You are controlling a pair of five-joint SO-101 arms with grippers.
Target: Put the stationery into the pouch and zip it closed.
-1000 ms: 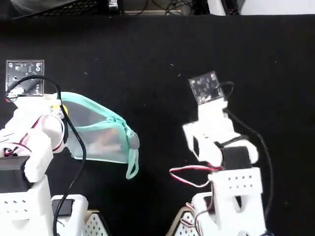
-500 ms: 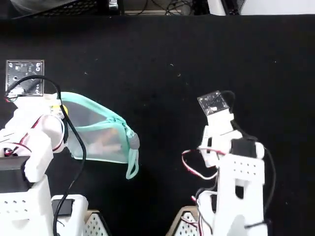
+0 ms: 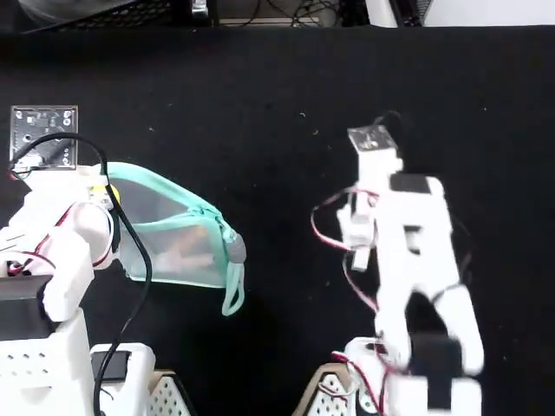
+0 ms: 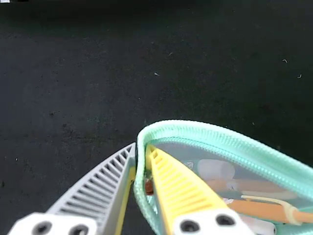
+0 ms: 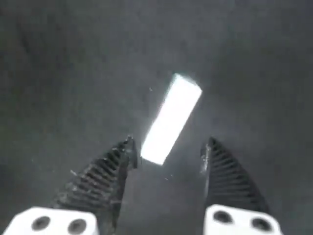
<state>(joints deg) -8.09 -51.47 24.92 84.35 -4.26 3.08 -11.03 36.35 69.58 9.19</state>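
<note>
Black cloth covers the bench [image 3: 260, 87]. Over the last second the right arm [image 3: 408, 243] has reached down toward the cloth. Its right claw [image 5: 169, 143] now hangs spread around a white block [image 5: 171, 117], likely the next piece to collect. The pouch [image 3: 173, 234] has not moved at centre left, with the left claw [image 4: 141, 149] pinching its open rim.

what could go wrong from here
The block lies slanted inside the open right end effector, nearer one side, so closing might spin it or knock it away. The left end effector pinches only the rim of the pouch; pushing the block in might tug that rim loose.
</note>
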